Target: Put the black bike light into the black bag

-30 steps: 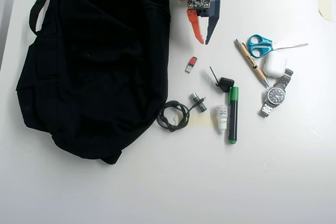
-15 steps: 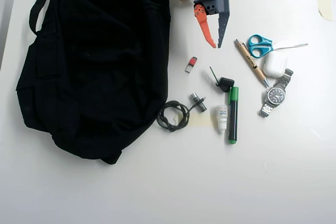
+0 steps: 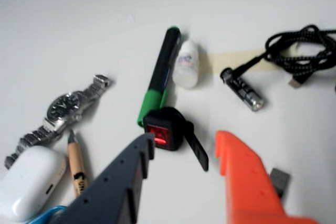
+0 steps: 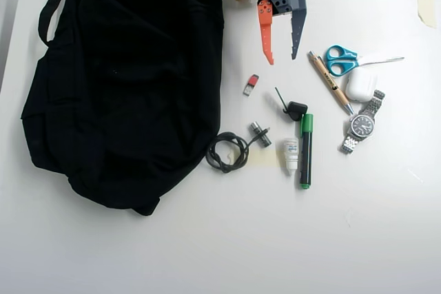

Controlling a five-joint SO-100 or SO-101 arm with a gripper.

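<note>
The black bike light (image 3: 166, 128) lies on the white table with its red square face toward the wrist camera and its strap tail trailing right. In the overhead view the black bike light (image 4: 295, 109) sits right of centre. My gripper (image 3: 184, 148) is open, with the grey finger (image 3: 128, 174) left and the orange finger (image 3: 242, 174) right, just short of the light and empty. In the overhead view the gripper (image 4: 282, 56) hangs above the table near the top. The large black bag (image 4: 124, 80) fills the left of the overhead view.
A green marker (image 4: 305, 149), a small white bottle (image 4: 291, 154), a coiled black cable (image 4: 227, 151) with a metal plug (image 4: 260, 131), a red-and-black stick (image 4: 251, 85), a watch (image 4: 362, 125), a white earbud case (image 4: 360, 86), a pencil (image 4: 329, 80) and scissors (image 4: 344, 60) lie around the light.
</note>
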